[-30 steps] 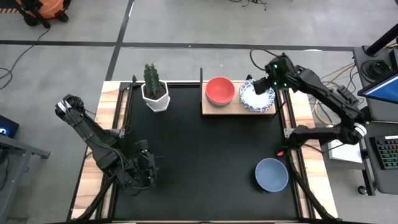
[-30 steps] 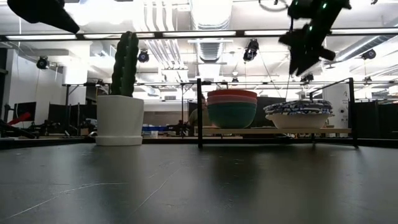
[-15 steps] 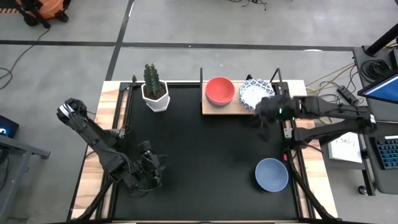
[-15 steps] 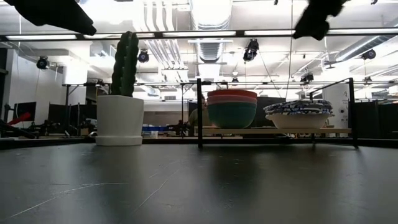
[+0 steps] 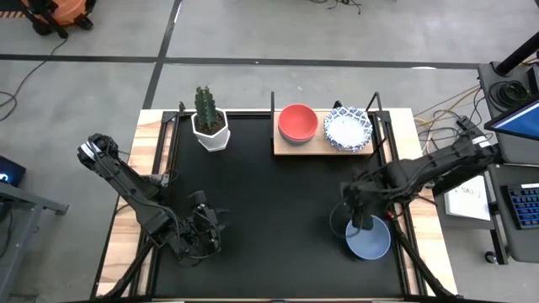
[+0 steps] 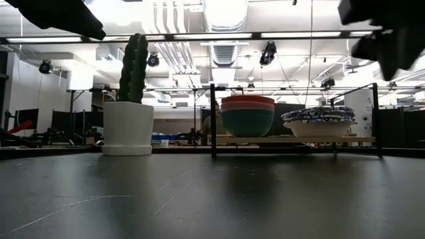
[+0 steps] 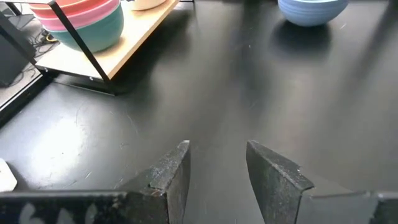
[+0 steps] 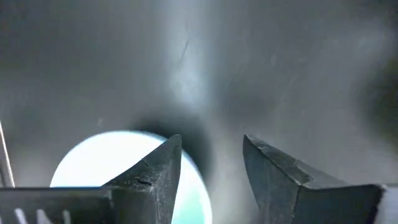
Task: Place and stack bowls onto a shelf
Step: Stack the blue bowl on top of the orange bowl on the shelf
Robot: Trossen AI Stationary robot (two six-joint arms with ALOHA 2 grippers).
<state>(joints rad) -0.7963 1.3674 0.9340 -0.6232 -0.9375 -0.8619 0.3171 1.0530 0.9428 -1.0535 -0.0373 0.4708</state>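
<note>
Nearest the front edge of the black tabletop [image 5: 269, 210], the blue bowl [image 5: 368, 236] sits alone at the right corner, the last bowl off the shelf. The right gripper [image 5: 362, 220] hangs over its rim, fingers parted with a narrow gap and holding nothing; one finger [image 8: 152, 171] lies over the bowl's interior, the other [image 8: 273, 171] over bare table.

Risk: a descent from here could drive a fingertip onto the rim and tip or skid the bowl toward the table edge (the bowl stands close to that corner). A shallow pinch on the wall may also slip in transit.

The left gripper [image 7: 214, 171] waits at the front left, fingers moderately apart, empty.

At the rear, the shelf [image 5: 295, 148] carries the red-topped stack [image 5: 297, 122] and the blue-patterned stack [image 5: 348, 128]. Risk: the black posts [image 6: 212, 119] flank the board, and a carried bowl could clip one, or land off-centre on the red-topped stack.
</note>
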